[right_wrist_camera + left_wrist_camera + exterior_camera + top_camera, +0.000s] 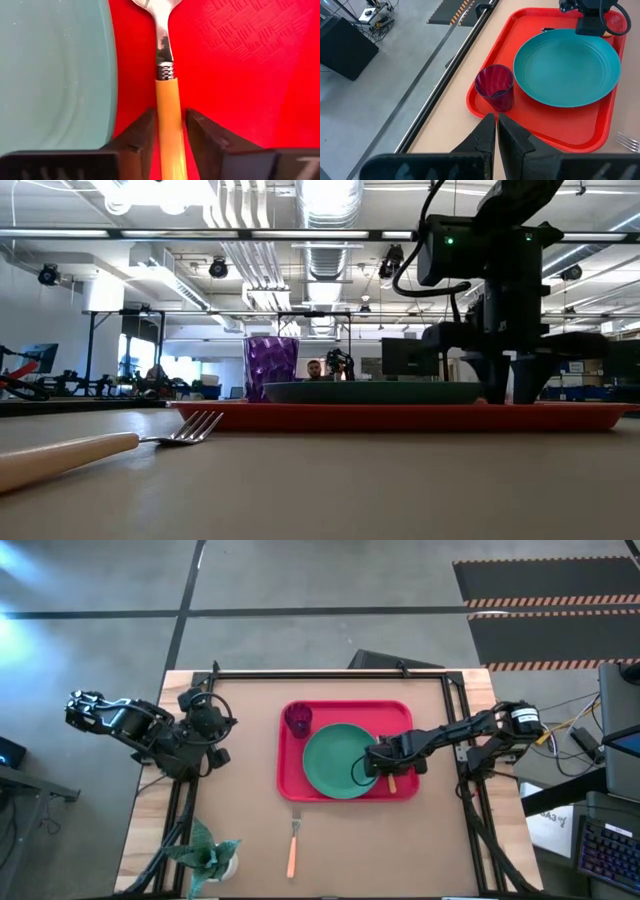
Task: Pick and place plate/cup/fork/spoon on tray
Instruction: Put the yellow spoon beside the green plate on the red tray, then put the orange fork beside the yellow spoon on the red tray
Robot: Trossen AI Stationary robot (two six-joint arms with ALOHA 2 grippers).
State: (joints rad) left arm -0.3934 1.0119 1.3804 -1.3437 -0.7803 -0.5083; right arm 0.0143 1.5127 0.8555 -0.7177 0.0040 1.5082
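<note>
One tray (400,715) lies on the worktop (260,740), carrying one plate (335,760), one cup (298,720) and one spoon (167,100). The right gripper (390,768) stands low over the tray, just beside the plate's rim, its jaws on either side of the spoon's orange handle, touching or nearly so; the silver bowl points away from them. One fork (293,845) lies on the bare worktop, well apart from those jaws, off the tray. The left gripper (496,125) waits with jaws closed and empty, the cup just ahead of them. One potted plant (208,855) stands at the worktop's corner.
</note>
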